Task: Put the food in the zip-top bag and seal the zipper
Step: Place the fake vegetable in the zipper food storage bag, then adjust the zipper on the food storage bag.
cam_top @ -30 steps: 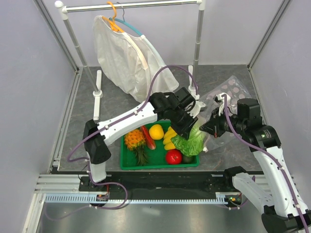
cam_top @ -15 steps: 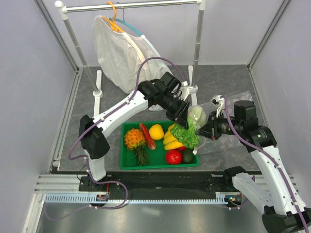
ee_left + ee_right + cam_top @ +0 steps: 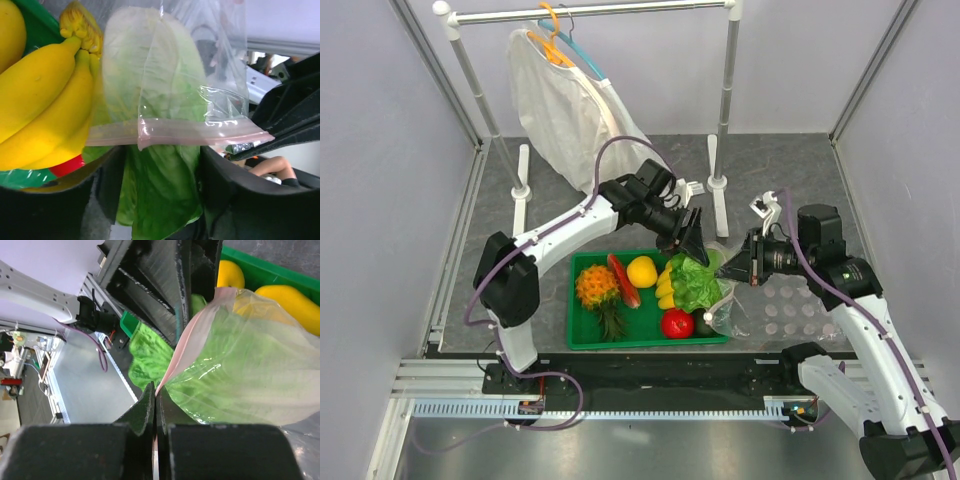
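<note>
Pinching zip-top bag point(image 3: 240, 370): right end effector point(image 3: 154, 396); left end effector point(image 3: 161, 197) parted around lettuce point(image 3: 157, 170).

You are looking into a robot test cell in a lab, not a home. Pale panels point(image 3: 380, 200) are walling in the grey surface point(image 3: 790, 170), and aluminium rails point(image 3: 620, 385) are running along the bottom of the frame, where the left arm point(image 3: 570, 235) and right arm point(image 3: 880, 330) are sitting bolted down. Purple cables point(image 3: 620, 150) are trailing along them. A garment rack point(image 3: 590, 12) is standing at the top, and toy produce point(image 3: 642, 271) is lying in a green tray point(image 3: 582, 335) at centre.
</note>
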{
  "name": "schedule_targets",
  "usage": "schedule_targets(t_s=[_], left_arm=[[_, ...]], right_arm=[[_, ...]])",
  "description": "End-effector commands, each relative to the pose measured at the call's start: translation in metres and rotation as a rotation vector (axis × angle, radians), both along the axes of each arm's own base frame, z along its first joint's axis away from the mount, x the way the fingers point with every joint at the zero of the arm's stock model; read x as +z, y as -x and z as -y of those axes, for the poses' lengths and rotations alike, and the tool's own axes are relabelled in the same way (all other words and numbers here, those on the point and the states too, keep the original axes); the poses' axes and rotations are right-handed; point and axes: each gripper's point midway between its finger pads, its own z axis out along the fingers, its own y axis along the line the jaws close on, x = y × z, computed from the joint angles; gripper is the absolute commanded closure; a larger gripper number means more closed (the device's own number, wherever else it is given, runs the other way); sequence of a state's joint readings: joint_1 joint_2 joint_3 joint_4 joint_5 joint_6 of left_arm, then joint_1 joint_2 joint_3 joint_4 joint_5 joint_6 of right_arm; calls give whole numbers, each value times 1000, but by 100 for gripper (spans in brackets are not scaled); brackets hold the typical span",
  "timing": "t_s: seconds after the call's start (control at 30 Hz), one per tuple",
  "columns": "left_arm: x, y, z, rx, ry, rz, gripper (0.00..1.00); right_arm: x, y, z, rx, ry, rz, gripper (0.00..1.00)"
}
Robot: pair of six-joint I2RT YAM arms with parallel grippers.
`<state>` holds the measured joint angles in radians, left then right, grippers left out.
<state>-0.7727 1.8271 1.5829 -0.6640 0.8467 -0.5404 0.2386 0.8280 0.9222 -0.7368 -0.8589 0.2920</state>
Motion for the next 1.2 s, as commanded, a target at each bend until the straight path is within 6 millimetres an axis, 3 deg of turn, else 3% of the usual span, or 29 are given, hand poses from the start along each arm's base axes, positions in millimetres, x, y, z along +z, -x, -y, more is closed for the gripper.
schedule_targets(t_s=[0.0, 0.03, 0.17, 0.3, 0.4, 0.43, 0.47, 0.5, 0.67, 0.8, 0.97, 1.0, 1.17], left_arm=[[68, 7, -1, -42, 209, 102, 28], [81, 7, -8, -23, 226, 162, 18], [86, 0, -34, 47, 232, 233, 10], [89, -1, -55, 89, 229, 313, 10], [99, -3, -73, 125, 231, 493, 11], [94, -4, -78, 145, 212, 524, 12], [104, -3, -86, 173, 222, 585, 12], [91, -13, -94, 235, 163, 615, 14], [77, -43, -122, 444, 100, 543, 23], [64, -58, -119, 479, 114, 381, 40], [45, -47, -108, 469, 149, 202, 49], [36, -45, -105, 471, 169, 177, 50], [43, -29, -94, 467, 291, 80, 50]], right_arm=[[28, -9, -6, -12, -57, 62, 100], [33, -10, -6, -20, -61, 70, 100], [42, -14, -6, -40, -77, 75, 100], [53, -22, -2, -74, -72, 107, 100], [75, -28, 2, -105, -83, 153, 100], [90, -30, 3, -115, -91, 193, 100], [97, -34, 5, -131, -99, 195, 100], [111, -33, 5, -131, -110, 229, 100], [131, -36, 4, -150, -146, 220, 100], [146, -33, 3, -161, -192, 223, 100], [153, -33, 3, -179, -215, 218, 100], [154, -34, 3, -184, -221, 213, 100], [153, -37, 3, -189, -238, 189, 100]])
